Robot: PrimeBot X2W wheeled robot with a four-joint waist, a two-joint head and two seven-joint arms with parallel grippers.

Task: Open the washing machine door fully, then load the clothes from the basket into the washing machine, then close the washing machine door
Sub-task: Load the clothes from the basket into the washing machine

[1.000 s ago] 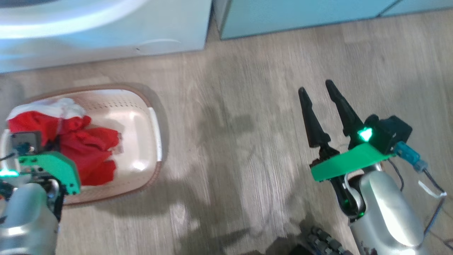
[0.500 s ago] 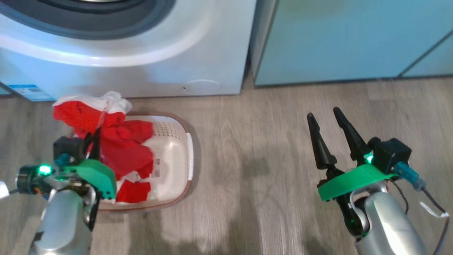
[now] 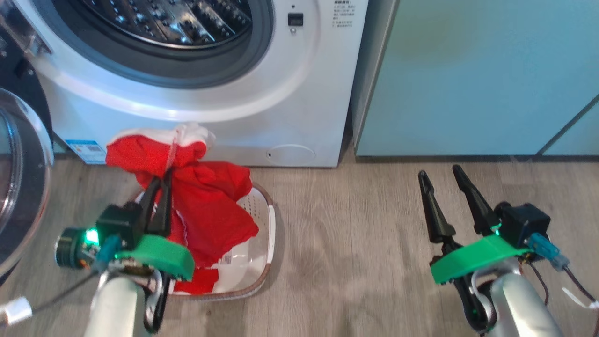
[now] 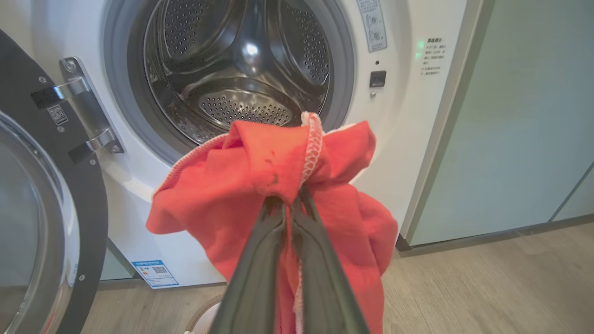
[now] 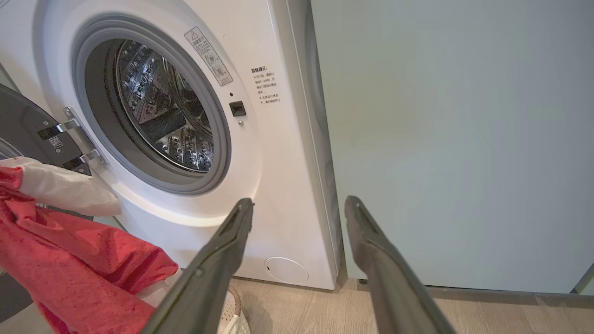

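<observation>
My left gripper is shut on a bunch of red clothes with white trim, held up above the cream basket in front of the washing machine. In the left wrist view the clothes hang off the closed fingertips, level with the lower rim of the open steel drum. A bit of red fabric still lies in the basket. The washing machine door stands swung open at the left. My right gripper hovers open and empty over the floor to the right.
Pale teal cabinets stand right of the washer. Wooden floor lies between the basket and my right arm. In the right wrist view the open fingers point at the washer's right front corner and the cabinet.
The head camera has tilted up, bringing the drum and door into view. My left gripper has risen out of the basket with the red clothes. The right gripper stays open.
</observation>
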